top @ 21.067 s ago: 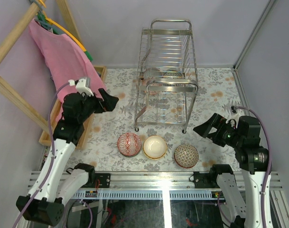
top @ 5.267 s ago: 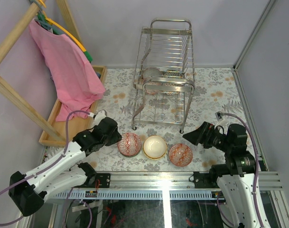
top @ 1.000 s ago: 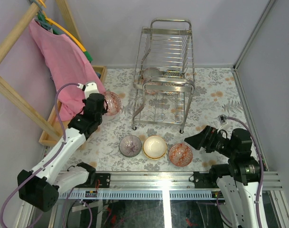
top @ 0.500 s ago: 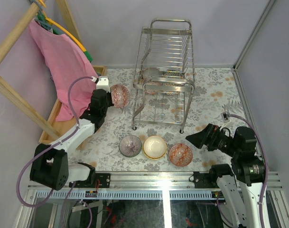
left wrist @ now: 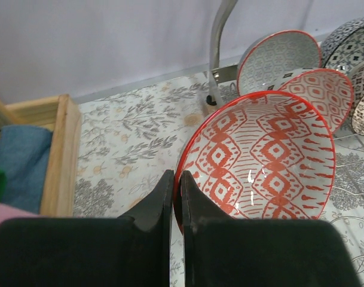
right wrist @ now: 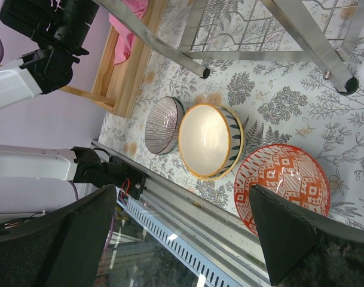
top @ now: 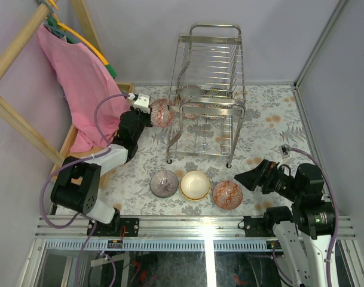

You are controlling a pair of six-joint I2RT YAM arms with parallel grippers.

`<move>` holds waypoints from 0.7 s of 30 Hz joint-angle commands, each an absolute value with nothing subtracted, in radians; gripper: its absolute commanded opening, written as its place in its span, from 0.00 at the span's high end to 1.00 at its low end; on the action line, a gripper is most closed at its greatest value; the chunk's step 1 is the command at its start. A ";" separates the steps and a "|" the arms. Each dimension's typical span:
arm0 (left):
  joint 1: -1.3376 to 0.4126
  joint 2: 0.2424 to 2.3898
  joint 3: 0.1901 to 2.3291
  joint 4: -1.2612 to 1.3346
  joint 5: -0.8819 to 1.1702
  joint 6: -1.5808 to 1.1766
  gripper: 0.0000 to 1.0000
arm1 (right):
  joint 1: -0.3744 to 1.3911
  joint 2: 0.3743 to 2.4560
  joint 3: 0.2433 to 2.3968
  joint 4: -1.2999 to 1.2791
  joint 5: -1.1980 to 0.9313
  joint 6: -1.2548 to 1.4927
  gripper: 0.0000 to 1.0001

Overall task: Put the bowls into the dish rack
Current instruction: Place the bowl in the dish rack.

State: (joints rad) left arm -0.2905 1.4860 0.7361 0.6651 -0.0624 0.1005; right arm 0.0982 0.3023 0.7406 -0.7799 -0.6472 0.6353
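My left gripper (top: 150,114) (left wrist: 176,174) is shut on the rim of a red-white patterned bowl (top: 162,112) (left wrist: 262,152). It holds the bowl on edge in the air, just left of the chrome dish rack (top: 208,89). Other bowls stand in the rack: a grey one with a red rim (left wrist: 277,57) and a red patterned one (left wrist: 324,89). Three bowls sit in a row near the front edge: grey striped (top: 164,182) (right wrist: 164,124), cream (top: 195,185) (right wrist: 208,140) and red patterned (top: 227,194) (right wrist: 286,182). My right gripper (top: 244,178) (right wrist: 183,190) hangs open just right of the red one, holding nothing.
A wooden tray (top: 71,149) (left wrist: 61,149) lies at the left with a pink cloth (top: 80,78) draped over it from a wooden frame. The rack's legs (right wrist: 348,85) stand behind the row of bowls. A metal rail (top: 199,224) runs along the near edge.
My left arm has carried the red-white bowl away from me and to the right, up to the rack's left side. The right arm has barely moved.
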 commanded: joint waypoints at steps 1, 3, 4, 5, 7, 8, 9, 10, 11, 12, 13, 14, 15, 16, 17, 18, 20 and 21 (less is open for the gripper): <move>-0.282 1.526 0.750 0.953 0.035 0.110 1.00 | 0.106 0.285 0.718 -0.777 -0.680 0.658 0.00; -0.283 1.536 0.737 1.001 0.084 0.104 1.00 | 0.105 0.283 0.702 -0.760 -0.681 0.671 0.00; -0.283 1.549 0.738 1.021 0.099 0.099 1.00 | 0.106 0.285 0.695 -0.755 -0.682 0.674 0.00; -0.283 1.562 0.746 1.032 0.104 0.097 1.00 | 0.106 0.286 0.689 -0.750 -0.683 0.678 0.00; -0.282 1.585 0.755 1.053 0.127 0.098 1.00 | 0.106 0.290 0.679 -0.737 -0.684 0.683 0.00; -0.282 1.594 0.760 1.059 0.139 0.099 1.00 | 0.106 0.292 0.673 -0.732 -0.684 0.687 0.00; -0.283 1.603 0.767 1.058 0.154 0.104 1.00 | 0.106 0.295 0.669 -0.728 -0.683 0.688 0.00; -0.283 1.610 0.772 1.060 0.170 0.110 1.00 | 0.106 0.297 0.664 -0.721 -0.683 0.691 0.00; -0.284 1.620 0.778 1.064 0.184 0.113 1.00 | 0.106 0.300 0.656 -0.711 -0.684 0.697 0.00; -0.285 1.630 0.786 1.061 0.198 0.119 1.00 | 0.106 0.302 0.649 -0.699 -0.685 0.704 0.00; -0.288 1.643 0.797 1.054 0.208 0.132 1.00 | 0.106 0.303 0.642 -0.688 -0.686 0.710 0.00; -0.292 1.660 0.803 1.053 0.216 0.148 1.00 | 0.105 0.306 0.636 -0.676 -0.688 0.715 0.00; -0.295 1.670 0.808 1.056 0.223 0.157 1.00 | 0.106 0.308 0.628 -0.666 -0.690 0.720 0.00; -0.301 1.679 0.811 1.058 0.224 0.170 1.00 | 0.106 0.310 0.622 -0.658 -0.689 0.723 0.00; -0.307 1.688 0.816 1.056 0.219 0.185 1.00 | 0.106 0.313 0.617 -0.652 -0.689 0.726 0.00; -0.315 1.695 0.819 1.054 0.210 0.197 1.00 | 0.106 0.315 0.611 -0.646 -0.688 0.727 0.00; -0.335 1.709 0.831 1.047 0.187 0.229 1.00 | 0.106 0.321 0.602 -0.630 -0.689 0.736 0.00; -0.344 1.718 0.839 1.045 0.186 0.245 1.00 | 0.106 0.325 0.598 -0.619 -0.690 0.742 0.00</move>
